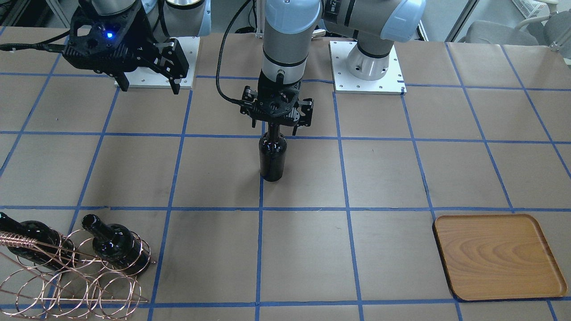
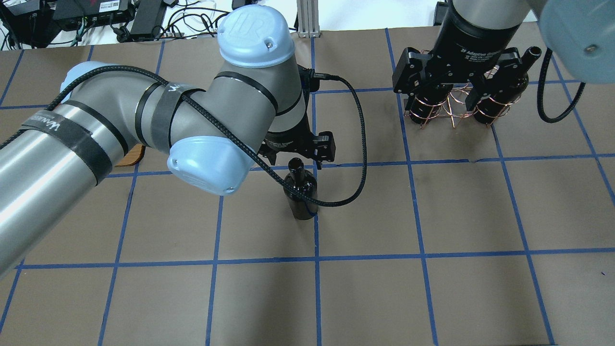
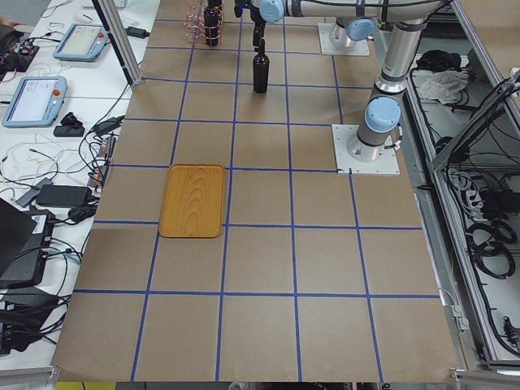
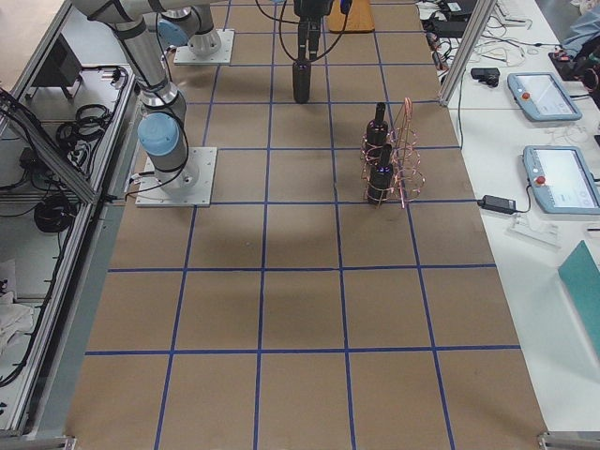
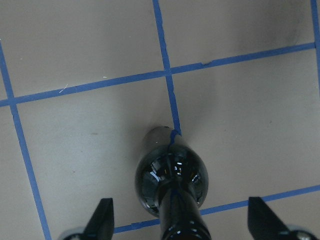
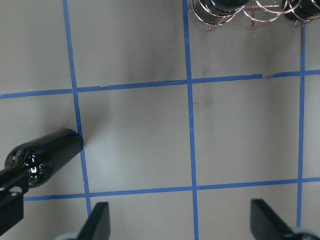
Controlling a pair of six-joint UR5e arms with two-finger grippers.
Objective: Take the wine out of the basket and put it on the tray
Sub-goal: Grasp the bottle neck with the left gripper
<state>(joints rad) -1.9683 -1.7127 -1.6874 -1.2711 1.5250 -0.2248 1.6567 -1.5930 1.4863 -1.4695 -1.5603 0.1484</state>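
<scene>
One near-black wine bottle (image 1: 272, 156) stands upright on the table's middle, also seen in the overhead view (image 2: 301, 194). My left gripper (image 1: 279, 127) is open right above it, and in the left wrist view (image 5: 182, 217) its fingers stand wide on both sides of the neck (image 5: 176, 210) without touching. My right gripper (image 1: 149, 85) is open and empty, raised well above the table; its wrist view (image 6: 182, 220) shows nothing between the fingers. The copper wire basket (image 1: 67, 272) holds two more bottles (image 1: 116, 244). The wooden tray (image 1: 499, 256) lies bare.
The table is covered in brown paper with a blue tape grid (image 1: 259, 249). The arm bases sit on white plates (image 1: 368, 67) at the robot's edge. In the overhead view the right gripper (image 2: 442, 108) overlaps the basket (image 2: 451, 113). A black cable (image 2: 358, 144) loops beside the standing bottle.
</scene>
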